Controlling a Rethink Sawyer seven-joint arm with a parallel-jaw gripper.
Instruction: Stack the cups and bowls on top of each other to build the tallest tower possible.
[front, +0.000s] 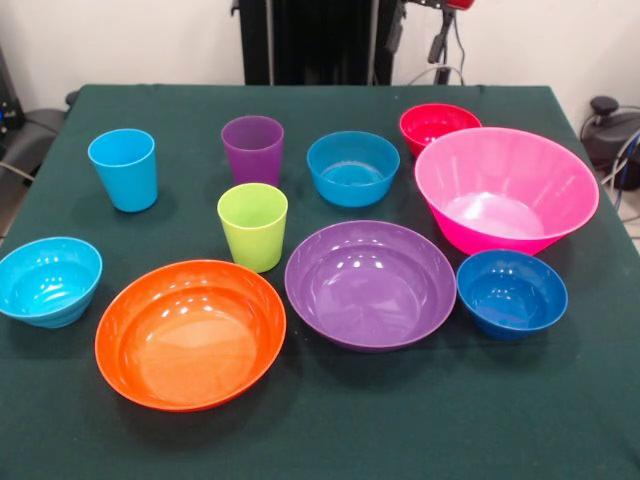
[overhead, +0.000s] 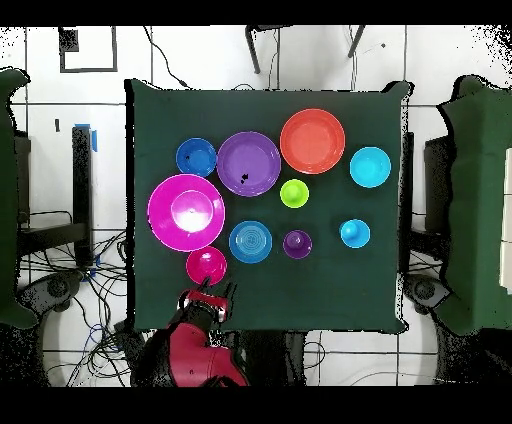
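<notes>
All pieces stand apart and upright on the green table; no tower is in view. The cups are light blue, purple and lime green. The small bowls are cyan, blue, dark blue and red. The wide orange bowl, wide purple bowl and big pink bowl are empty. My gripper is open and empty at the table's robot-side edge, just behind the red bowl.
The table is covered in dark green cloth. The arm's upper part shows behind the far edge. Cables and chairs lie around the table on the floor.
</notes>
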